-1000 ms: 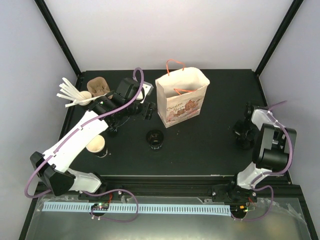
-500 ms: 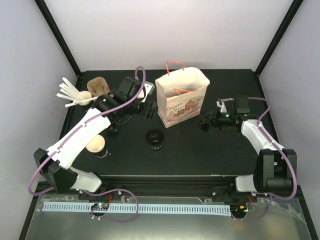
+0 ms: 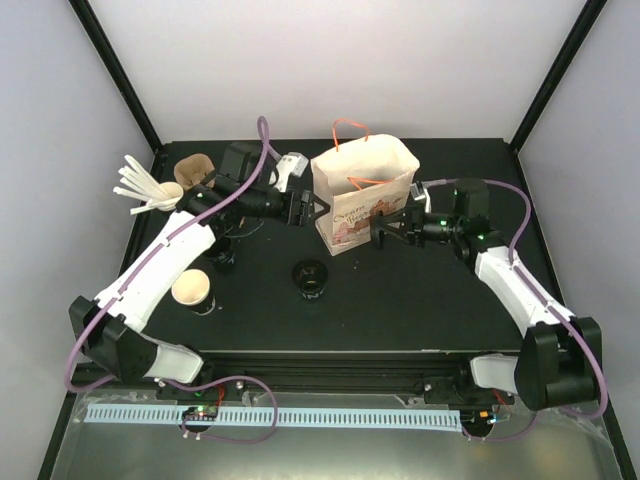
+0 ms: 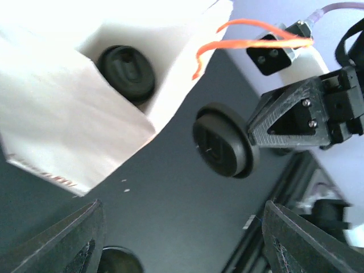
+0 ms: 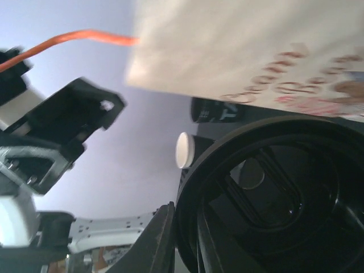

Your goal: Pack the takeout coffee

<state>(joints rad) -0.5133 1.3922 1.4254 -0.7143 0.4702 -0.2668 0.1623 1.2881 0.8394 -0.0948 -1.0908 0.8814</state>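
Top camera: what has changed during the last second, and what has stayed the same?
The right hand, shut on a black lid, swung in from the right to the paper bag. The left hand, open, shifted slightly toward the bag. Nothing was released. The bag, the centre cup and the open cup stayed put.

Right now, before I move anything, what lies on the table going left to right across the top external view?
From the left: white stirrer sticks → brown pulp carrier → lidded black cup → paper bag. Left out: the tan-lined open cup, level with the carrier.
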